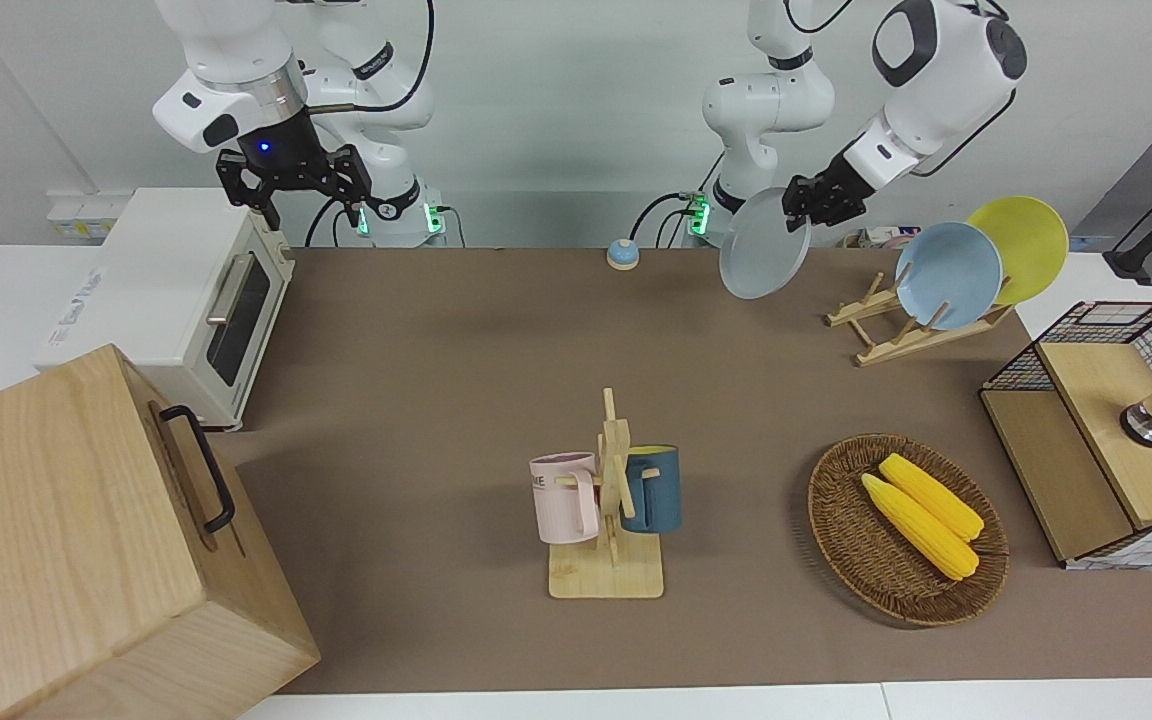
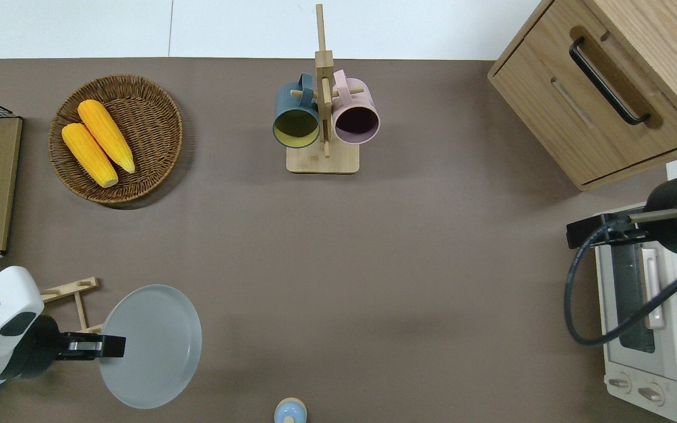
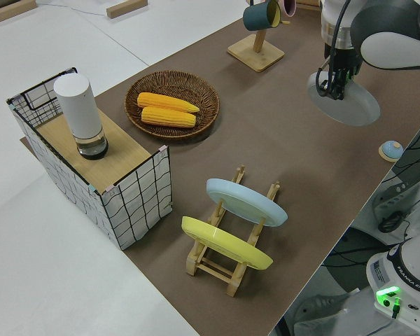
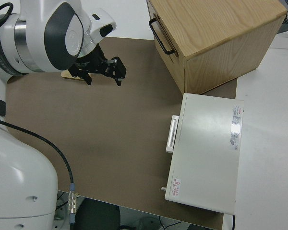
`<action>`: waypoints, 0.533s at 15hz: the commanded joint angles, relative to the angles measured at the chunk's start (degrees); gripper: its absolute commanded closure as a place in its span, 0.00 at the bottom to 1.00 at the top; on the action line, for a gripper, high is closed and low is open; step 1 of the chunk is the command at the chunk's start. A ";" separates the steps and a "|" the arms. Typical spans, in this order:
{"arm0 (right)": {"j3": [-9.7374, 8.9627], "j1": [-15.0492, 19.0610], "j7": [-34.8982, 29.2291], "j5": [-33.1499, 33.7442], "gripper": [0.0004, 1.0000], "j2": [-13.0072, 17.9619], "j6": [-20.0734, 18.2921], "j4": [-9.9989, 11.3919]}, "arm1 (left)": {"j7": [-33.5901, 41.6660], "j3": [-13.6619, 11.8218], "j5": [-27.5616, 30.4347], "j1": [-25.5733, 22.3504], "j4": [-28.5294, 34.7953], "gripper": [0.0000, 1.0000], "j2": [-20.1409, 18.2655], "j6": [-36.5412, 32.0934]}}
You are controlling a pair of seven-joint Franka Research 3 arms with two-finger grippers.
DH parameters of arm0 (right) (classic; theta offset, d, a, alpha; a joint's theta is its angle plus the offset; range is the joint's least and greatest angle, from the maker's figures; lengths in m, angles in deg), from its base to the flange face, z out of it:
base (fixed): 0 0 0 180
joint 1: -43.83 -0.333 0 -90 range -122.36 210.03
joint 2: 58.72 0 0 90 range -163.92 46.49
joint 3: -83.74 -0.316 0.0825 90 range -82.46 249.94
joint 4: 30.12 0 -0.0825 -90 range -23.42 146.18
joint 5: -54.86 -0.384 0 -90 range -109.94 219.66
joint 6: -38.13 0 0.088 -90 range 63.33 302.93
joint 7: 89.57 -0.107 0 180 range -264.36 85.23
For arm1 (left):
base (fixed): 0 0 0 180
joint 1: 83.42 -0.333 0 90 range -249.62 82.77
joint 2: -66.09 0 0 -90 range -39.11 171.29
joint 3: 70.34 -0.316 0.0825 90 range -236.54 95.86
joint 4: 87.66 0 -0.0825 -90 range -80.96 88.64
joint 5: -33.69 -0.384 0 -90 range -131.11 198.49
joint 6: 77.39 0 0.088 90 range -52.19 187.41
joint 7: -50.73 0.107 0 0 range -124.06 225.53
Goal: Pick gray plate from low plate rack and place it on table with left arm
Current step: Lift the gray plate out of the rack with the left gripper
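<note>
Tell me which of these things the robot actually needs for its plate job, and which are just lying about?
In the job:
- gray plate, held in the air by the left pincer
- low plate rack, where it came from
- table, where it goes

Lying about:
- light blue plate and yellow plate in the rack
- mug stand
- basket of corn
- toaster oven
- wooden cabinet

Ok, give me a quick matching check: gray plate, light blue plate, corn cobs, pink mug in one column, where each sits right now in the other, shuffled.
Things:
1. gray plate
2. light blue plate
3. corn cobs
4. pink mug

Places:
A. in the wicker basket
B. held by the left end effector, off the rack
C. hanging on the mug stand
D. standing in the low plate rack

Pairs: 1-B, 2-D, 3-A, 4-C
</note>
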 commanded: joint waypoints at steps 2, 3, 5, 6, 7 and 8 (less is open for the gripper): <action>-0.38 0.41 -0.01 -0.43 0.01 0.14 -0.83 -0.35 | 2.64 0.03 4.03 0.32 6.98 1.00 -0.36 6.75; -0.38 0.41 -0.01 -0.43 0.01 0.14 -0.74 -0.35 | 4.40 0.03 4.90 0.24 8.21 1.00 -0.36 7.71; -0.38 0.41 -0.01 -0.43 0.01 0.14 -0.83 -0.35 | 6.78 -0.06 6.23 0.15 10.50 1.00 -0.36 9.65; -0.29 0.41 -0.01 -0.43 0.01 0.14 -0.83 -0.35 | 7.05 0.03 6.58 0.15 11.11 1.00 -0.36 10.53; -0.38 0.41 0.08 -0.43 0.01 0.14 -0.83 -0.35 | 7.14 0.03 7.02 0.23 11.73 1.00 -0.19 11.32; -0.29 0.41 -0.01 -0.43 0.01 0.14 -0.83 -0.35 | 7.49 0.03 7.63 0.24 12.17 1.00 0.16 11.93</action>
